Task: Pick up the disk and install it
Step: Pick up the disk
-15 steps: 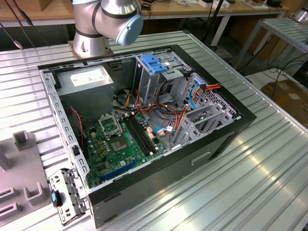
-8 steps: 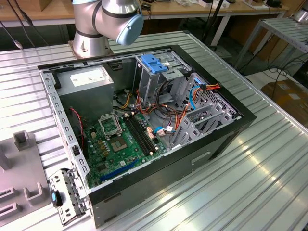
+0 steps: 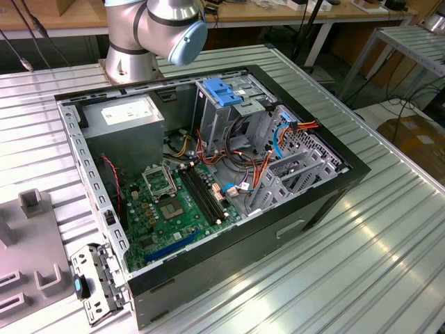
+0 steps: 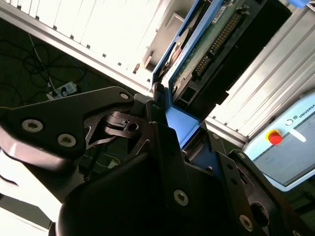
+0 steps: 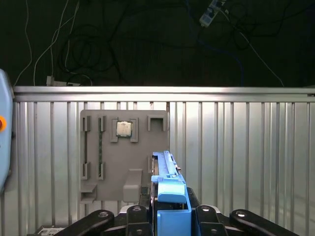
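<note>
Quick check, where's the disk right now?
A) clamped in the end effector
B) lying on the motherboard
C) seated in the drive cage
A: in both wrist views the disk, with its blue rails, sits clamped in the end effector, lifted off the ribbed table.

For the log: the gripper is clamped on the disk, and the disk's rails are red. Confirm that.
Not quite: the rails are blue, not red, as the first wrist view shows. The gripper is clamped on the disk.
</note>
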`<move>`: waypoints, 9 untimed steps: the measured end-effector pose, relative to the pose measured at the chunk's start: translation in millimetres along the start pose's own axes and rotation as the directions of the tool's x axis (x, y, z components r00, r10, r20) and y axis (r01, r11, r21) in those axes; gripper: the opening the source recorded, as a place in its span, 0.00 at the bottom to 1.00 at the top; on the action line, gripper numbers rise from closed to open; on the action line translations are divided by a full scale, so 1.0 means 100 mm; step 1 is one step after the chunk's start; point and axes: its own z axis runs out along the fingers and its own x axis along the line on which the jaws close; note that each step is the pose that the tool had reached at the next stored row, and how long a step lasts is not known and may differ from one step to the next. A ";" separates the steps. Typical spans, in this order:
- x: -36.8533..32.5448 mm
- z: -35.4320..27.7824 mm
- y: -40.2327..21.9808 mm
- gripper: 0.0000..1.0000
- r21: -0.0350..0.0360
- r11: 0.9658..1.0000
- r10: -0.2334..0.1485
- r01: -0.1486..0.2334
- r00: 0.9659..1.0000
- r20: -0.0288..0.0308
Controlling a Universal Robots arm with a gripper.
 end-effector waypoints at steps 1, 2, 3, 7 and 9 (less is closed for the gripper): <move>0.000 0.000 -0.005 0.37 0.000 1.000 0.000 0.000 1.000 0.000; 0.000 0.000 -0.009 0.37 0.000 1.000 0.000 0.000 1.000 0.000; 0.000 0.000 -0.013 0.37 0.000 1.000 0.000 0.000 1.000 0.000; 0.000 0.001 -0.034 0.37 0.000 1.000 0.000 0.000 1.000 0.000; 0.000 0.001 -0.041 0.37 0.000 1.000 0.000 0.000 1.000 0.000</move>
